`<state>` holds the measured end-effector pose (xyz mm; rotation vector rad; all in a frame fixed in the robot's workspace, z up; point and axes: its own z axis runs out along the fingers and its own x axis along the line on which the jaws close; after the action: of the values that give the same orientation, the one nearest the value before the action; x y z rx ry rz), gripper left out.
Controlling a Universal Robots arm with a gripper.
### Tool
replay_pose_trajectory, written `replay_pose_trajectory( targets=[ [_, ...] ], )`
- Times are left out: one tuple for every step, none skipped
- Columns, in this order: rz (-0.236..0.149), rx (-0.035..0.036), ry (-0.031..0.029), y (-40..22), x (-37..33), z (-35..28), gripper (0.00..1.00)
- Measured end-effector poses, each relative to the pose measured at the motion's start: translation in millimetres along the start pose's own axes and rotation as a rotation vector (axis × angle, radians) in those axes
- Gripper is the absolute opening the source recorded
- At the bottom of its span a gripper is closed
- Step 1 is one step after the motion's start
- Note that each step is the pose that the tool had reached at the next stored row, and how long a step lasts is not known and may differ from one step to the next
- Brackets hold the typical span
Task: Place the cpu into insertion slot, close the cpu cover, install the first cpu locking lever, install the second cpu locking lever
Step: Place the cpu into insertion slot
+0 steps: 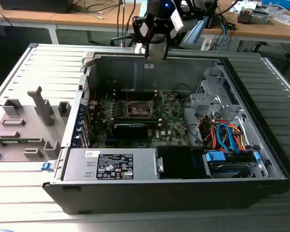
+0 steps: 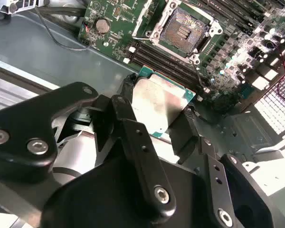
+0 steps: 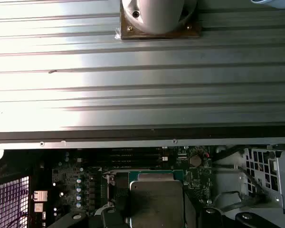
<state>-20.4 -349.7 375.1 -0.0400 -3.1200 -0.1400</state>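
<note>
We see the gripper clamped on the cpu, fingers pressing two opposite edges, silver top showing. The cpu hangs apart from the slot, whose pin field lies uncovered on the green board inside the open case.

I note my gripper: matte black jointed links, silver hex screws. My arm: pale grey wrist, black housing.
</note>
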Motion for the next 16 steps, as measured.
replay_pose_trajectory(
  targets=[
    [0.0, 0.0, -0.0001, 0.0, 0.1, 0.0, 0.55],
    [0.0, 0.0001, 0.0, 0.0, 0.5, 0.0, 0.55],
    [0.0, 0.0, 0.0, -0.1, 0.7, 0.0, 0.55],
    [0.0, 0.0, 0.0, -0.3, 0.7, 0.0, 0.55],
    [0.0, 0.0001, 0.0, -0.6, 1.0, 0.0, 0.55],
    [0.0, 0.0, 0.0, -0.9, 1.1, 0.0, 0.55],
    [0.0, 0.0, 0.0, -1.1, 1.2, 0.1, 0.55],
    [0.0, 0.0, 0.0, -1.2, 1.3, 0.2, 0.55],
    [0.0, 0.0002, 0.0001, -1.3, 1.3, 0.3, 0.55],
    [0.0, 0.0002, 0.0001, -1.3, 1.3, 0.4, 0.55],
    [0.0, 0.0002, 0.0001, -1.5, 1.4, 0.5, 0.55],
    [0.0, 0.0001, 0.0001, -1.5, 1.4, 0.7, 0.55],
    [0.0, 0.0001, 0.0, -1.5, 1.3, 1.0, 0.55],
    [0.0, 0.0001, 0.0, -1.5, 1.3, 1.1, 0.55],
    [0.0, 0.0, 0.0, -1.6, 1.4, 1.2, 0.55],
    [0.0, 0.0, 0.0, -1.7, 1.5, 1.3, 0.55]
  ],
)
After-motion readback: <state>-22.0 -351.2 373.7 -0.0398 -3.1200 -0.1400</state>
